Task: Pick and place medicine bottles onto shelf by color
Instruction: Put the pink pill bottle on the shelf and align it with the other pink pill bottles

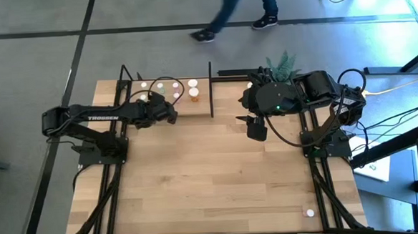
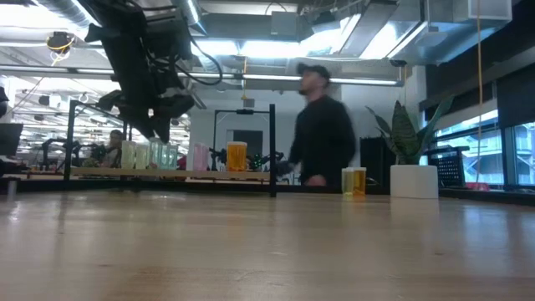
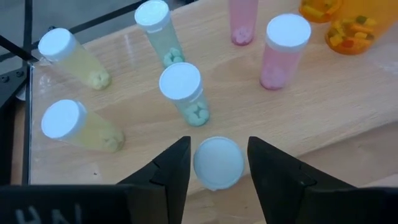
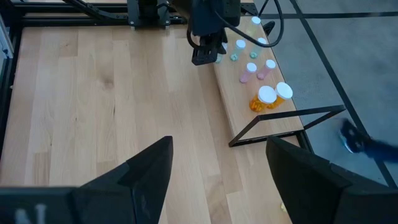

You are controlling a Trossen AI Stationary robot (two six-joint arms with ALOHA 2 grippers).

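Note:
The shelf [image 1: 194,109] stands at the table's far left and carries several white-capped bottles: yellowish [image 3: 71,121], green [image 3: 183,93], pink [image 3: 283,50] and orange [image 3: 348,28]. My left gripper [image 1: 167,110] points down over the shelf's near edge. It is open, with a finger close on either side of one bottle's white cap [image 3: 217,163], and a slim gap shows beside the cap. The cap hides that bottle's body. My right gripper [image 1: 256,127] is open and empty above the table's middle right.
A lone bottle [image 1: 310,213] lies near the table's front right. A white plant pot [image 2: 415,181] stands at the far right with two yellow bottles [image 2: 354,181] beside it. The shelf's upright black bar [image 1: 210,88] is at its right end. A person [image 2: 322,125] walks behind the table.

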